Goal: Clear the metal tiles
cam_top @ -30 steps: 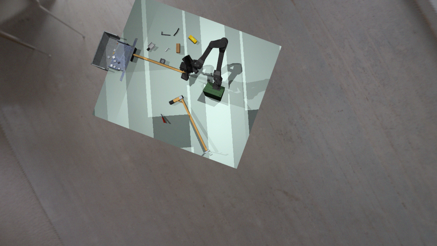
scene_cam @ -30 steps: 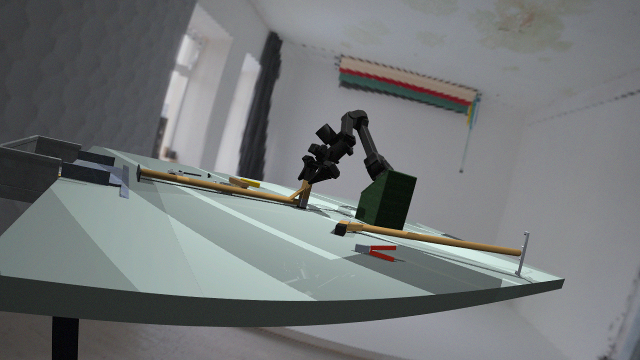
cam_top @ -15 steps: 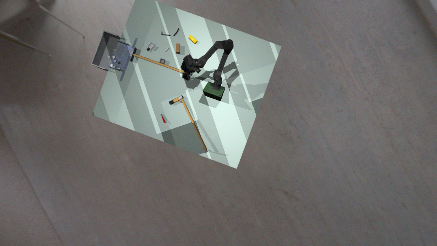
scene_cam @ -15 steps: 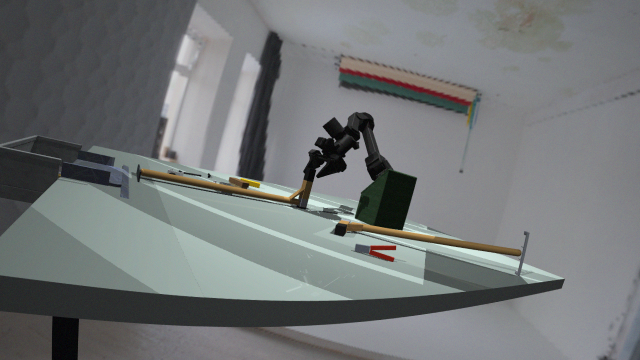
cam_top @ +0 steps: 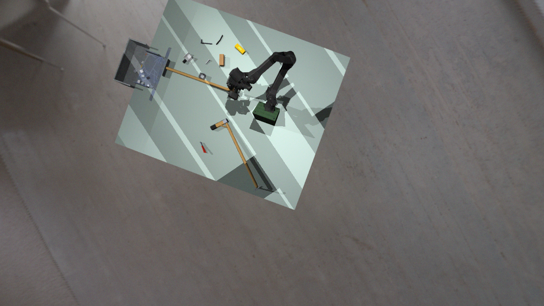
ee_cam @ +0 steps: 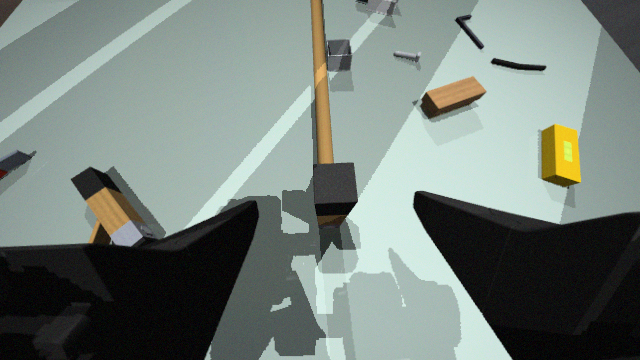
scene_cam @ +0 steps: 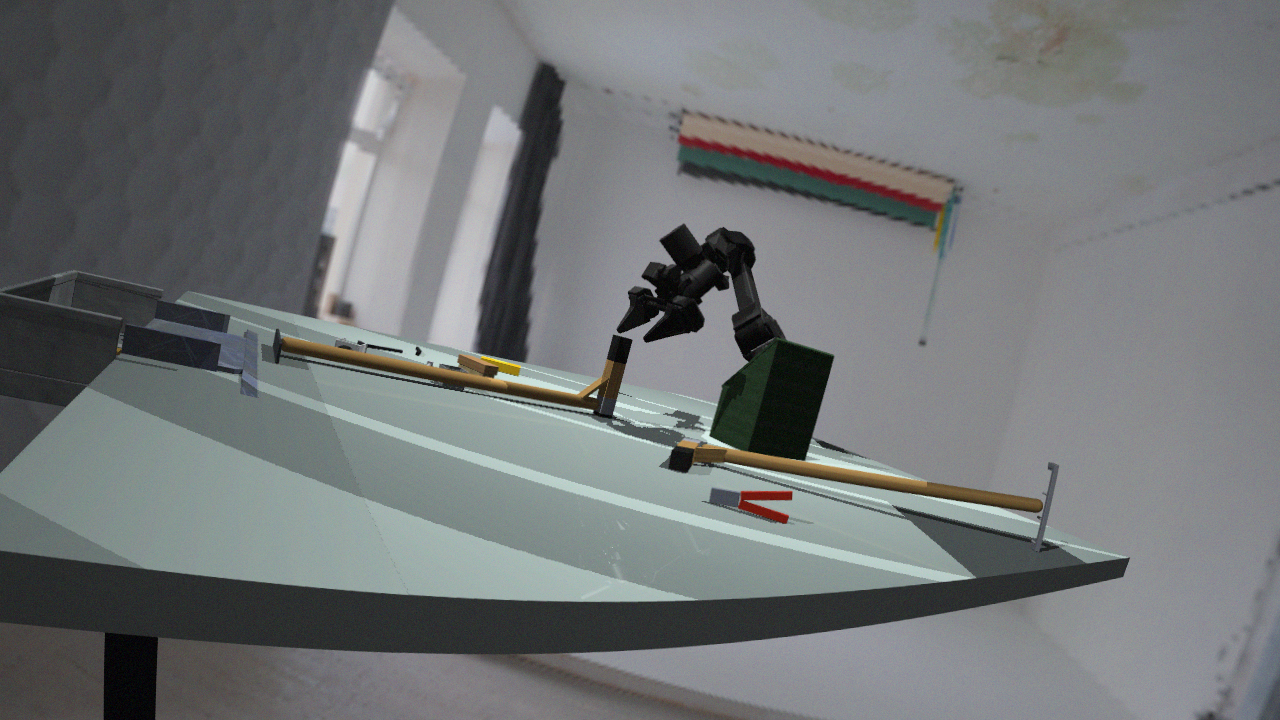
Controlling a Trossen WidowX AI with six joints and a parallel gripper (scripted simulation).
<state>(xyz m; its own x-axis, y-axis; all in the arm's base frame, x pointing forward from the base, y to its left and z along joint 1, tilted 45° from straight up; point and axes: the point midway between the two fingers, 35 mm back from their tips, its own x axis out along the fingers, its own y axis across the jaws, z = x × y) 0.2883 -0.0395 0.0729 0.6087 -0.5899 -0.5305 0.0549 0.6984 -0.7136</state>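
My gripper (scene_cam: 633,334) (ee_cam: 335,203) is open and empty, just above the upright grip of the long scraper (cam_top: 190,76) (scene_cam: 384,362) (ee_cam: 322,115). The scraper lies on the table, its black-capped grip standing up. Its dark blade (cam_top: 166,68) (scene_cam: 278,346) stands by the near end of the bluish steel plate (cam_top: 156,66) (scene_cam: 249,365). The grey catch box (cam_top: 123,70) (scene_cam: 62,315) is at the plate's far end. Several small pale and dark tiles (cam_top: 141,71) show around where plate and box meet; I cannot tell which lie in the box. The wrist view shows neither plate nor box.
A second long-handled tool (cam_top: 237,146) (scene_cam: 832,470) lies to one side, near red-handled pliers (cam_top: 203,147) (scene_cam: 760,503). A wooden block (cam_top: 221,60) (ee_cam: 452,97), a yellow box (cam_top: 239,48) (ee_cam: 560,155) and a small grey open part (cam_top: 202,76) (ee_cam: 340,55) lie on the scraper's other side.
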